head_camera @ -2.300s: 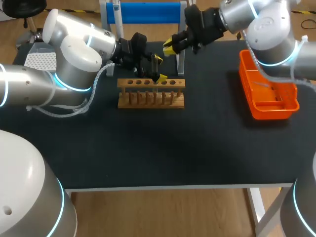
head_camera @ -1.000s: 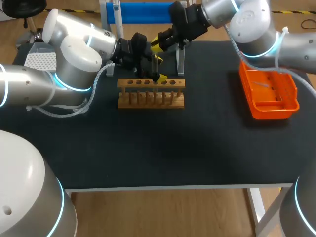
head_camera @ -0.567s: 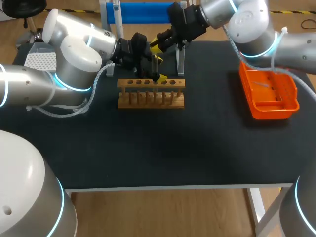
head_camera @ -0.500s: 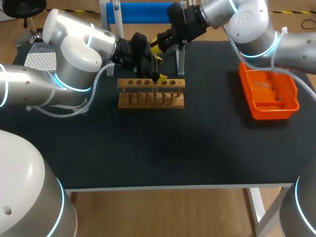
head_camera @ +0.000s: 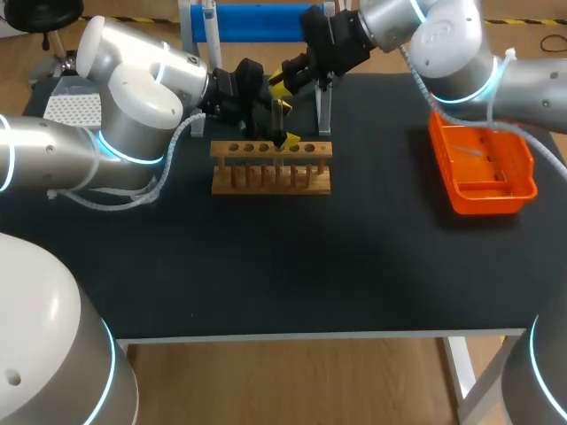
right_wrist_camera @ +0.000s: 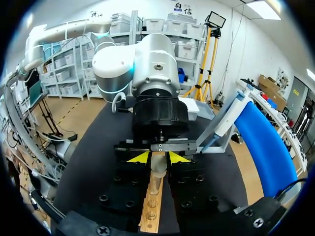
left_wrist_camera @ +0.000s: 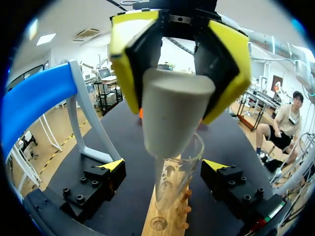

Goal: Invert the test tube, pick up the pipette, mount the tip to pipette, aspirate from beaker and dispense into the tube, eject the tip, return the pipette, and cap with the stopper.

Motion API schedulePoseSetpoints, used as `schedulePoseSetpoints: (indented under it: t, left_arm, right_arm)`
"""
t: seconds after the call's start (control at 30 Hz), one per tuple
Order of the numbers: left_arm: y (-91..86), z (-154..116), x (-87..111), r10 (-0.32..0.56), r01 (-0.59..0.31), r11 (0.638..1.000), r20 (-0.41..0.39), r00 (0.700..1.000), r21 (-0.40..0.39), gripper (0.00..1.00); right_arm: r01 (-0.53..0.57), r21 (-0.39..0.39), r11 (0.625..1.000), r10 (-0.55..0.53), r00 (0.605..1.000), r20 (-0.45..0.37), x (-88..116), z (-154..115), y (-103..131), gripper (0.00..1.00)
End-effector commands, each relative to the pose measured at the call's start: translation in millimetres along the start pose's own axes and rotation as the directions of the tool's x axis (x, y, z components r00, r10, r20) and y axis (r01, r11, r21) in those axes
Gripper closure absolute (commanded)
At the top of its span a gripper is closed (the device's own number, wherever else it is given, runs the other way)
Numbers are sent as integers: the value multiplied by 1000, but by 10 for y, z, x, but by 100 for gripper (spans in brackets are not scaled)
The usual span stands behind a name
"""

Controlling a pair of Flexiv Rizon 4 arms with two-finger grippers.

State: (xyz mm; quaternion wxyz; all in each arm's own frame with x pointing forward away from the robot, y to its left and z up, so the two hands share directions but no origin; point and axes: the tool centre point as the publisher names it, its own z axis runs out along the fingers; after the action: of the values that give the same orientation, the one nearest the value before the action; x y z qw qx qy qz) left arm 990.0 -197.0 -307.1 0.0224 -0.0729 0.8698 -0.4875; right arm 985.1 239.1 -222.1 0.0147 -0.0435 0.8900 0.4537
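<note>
In the left wrist view a clear test tube (left_wrist_camera: pixel 170 189) stands upright in the wooden rack (left_wrist_camera: pixel 162 223), between my left gripper's (left_wrist_camera: pixel 165 169) wide-open fingers, which do not touch it. Directly over the tube's mouth my right gripper (left_wrist_camera: pixel 174 96) is shut on a pale tapered stopper (left_wrist_camera: pixel 170 115), whose narrow end meets the rim. The right wrist view shows the stopper (right_wrist_camera: pixel 158 168) between my right gripper's (right_wrist_camera: pixel 158 158) yellow tips, above the rack (right_wrist_camera: pixel 150 211). In the head view both grippers, left (head_camera: pixel 285 122) and right (head_camera: pixel 282 80), meet behind the rack (head_camera: pixel 270 166).
An orange tray (head_camera: pixel 483 164) sits at the table's right side. A blue-topped stand (head_camera: pixel 257 22) rises at the back edge, just behind the grippers. A white tip box (head_camera: pixel 71 106) lies at the far left, behind my left arm.
My right arm has swung left with the stopper until it is over the left gripper and the tube. Over the last second neither arm has visibly moved.
</note>
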Motion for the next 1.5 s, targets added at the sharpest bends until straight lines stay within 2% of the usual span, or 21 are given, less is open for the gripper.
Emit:
schedulePoseSetpoints:
  t: [0.03,0.4,1.5]
  left_arm:
    - [-1,-2,-7,-1,1,1000,-2,1000,-1,0]
    - [-1,-2,-7,-1,1,1000,-2,1000,-1,0]
    - [-1,-2,-7,-1,1,1000,-2,1000,-1,0]
  right_arm:
    - [5,-7,1000,-5,1000,6,-7,-12,-1,100]
    - [19,-20,1000,-19,1000,13,9,-51,65,100]
    - [11,-23,1000,-10,1000,17,71,-60,22,100]
